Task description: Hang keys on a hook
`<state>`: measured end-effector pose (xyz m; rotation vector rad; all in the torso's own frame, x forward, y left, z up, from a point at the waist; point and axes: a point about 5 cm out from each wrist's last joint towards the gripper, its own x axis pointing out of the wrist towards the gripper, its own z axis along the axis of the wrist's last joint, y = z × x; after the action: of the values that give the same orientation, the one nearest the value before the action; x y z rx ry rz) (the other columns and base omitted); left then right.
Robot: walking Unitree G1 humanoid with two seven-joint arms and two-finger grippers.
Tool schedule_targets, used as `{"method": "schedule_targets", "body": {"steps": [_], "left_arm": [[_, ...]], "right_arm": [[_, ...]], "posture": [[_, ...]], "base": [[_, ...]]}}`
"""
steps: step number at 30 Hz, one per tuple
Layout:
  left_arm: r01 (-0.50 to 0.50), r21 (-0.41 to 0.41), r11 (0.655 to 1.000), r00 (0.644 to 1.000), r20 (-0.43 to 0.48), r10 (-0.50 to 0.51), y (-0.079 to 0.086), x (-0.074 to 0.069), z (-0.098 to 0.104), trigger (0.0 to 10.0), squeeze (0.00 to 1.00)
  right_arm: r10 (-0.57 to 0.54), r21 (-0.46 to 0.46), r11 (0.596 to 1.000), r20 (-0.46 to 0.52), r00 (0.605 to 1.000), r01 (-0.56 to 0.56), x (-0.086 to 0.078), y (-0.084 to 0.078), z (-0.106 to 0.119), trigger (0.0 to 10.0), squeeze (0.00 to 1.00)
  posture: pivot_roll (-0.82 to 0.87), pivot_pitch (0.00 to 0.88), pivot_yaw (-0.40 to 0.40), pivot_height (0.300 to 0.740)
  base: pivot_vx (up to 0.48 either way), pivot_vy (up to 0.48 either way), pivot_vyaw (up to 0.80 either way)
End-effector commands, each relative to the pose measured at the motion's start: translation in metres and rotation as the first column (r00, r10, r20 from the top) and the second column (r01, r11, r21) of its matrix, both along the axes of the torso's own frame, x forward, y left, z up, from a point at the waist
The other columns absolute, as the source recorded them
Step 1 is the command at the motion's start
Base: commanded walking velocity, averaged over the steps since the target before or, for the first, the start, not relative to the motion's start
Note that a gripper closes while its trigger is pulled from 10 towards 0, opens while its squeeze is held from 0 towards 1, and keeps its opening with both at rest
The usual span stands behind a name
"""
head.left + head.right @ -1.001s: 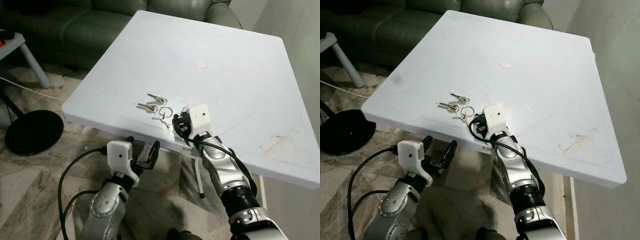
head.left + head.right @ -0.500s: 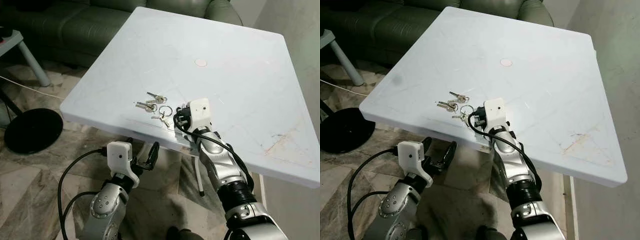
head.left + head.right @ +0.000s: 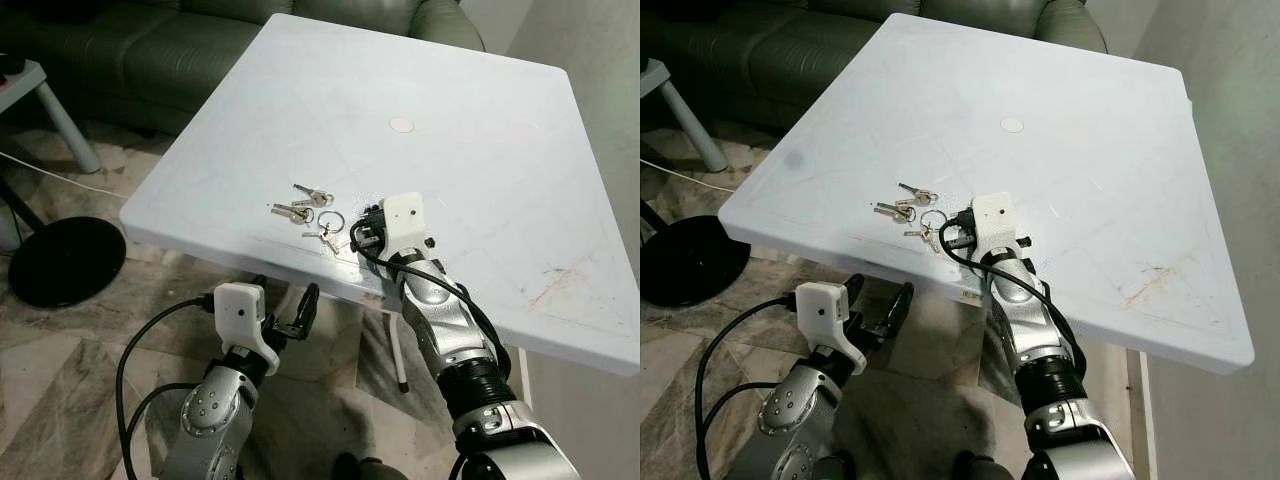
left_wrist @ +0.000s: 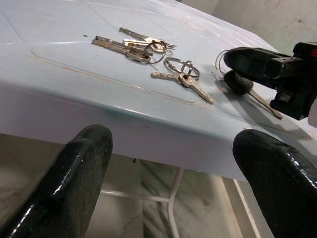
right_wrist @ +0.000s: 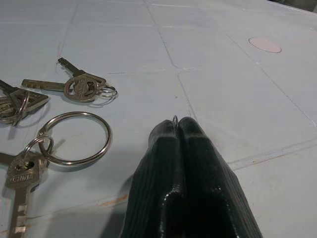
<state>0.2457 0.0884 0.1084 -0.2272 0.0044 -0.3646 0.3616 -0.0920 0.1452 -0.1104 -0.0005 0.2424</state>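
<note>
Right gripper [image 5: 179,130], fingers pressed together on a thin wire ring with a silver key, is held just above the white square plastic table [image 3: 480,120] near its near edge; just left lie three more silver metal key bunches [image 3: 312,208] on rings. Left gripper [image 3: 283,305], fingers wide apart and empty, hangs below the table's near edge.
</note>
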Motion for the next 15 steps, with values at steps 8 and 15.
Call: {"method": "schedule_targets", "body": {"steps": [8,15], "left_arm": [[-0.001,-0.041,0.999,1.0,0.028,0.002,-0.008,0.006,0.009,10.0,0.0],[-0.02,-0.042,0.999,0.998,0.067,0.023,-0.004,0.024,0.019,10.0,0.0]], "right_arm": [[-0.052,0.051,0.997,0.021,0.998,0.051,0.003,-0.01,0.006,0.0,0.0],[-0.105,0.155,0.983,0.058,0.993,0.095,0.013,-0.02,0.034,0.0,0.0]], "posture": [[0.14,0.166,-0.093,0.732],[0.13,0.128,-0.085,0.732]], "base": [[0.0,0.0,0.0],[0.0,0.0,0.0]]}}
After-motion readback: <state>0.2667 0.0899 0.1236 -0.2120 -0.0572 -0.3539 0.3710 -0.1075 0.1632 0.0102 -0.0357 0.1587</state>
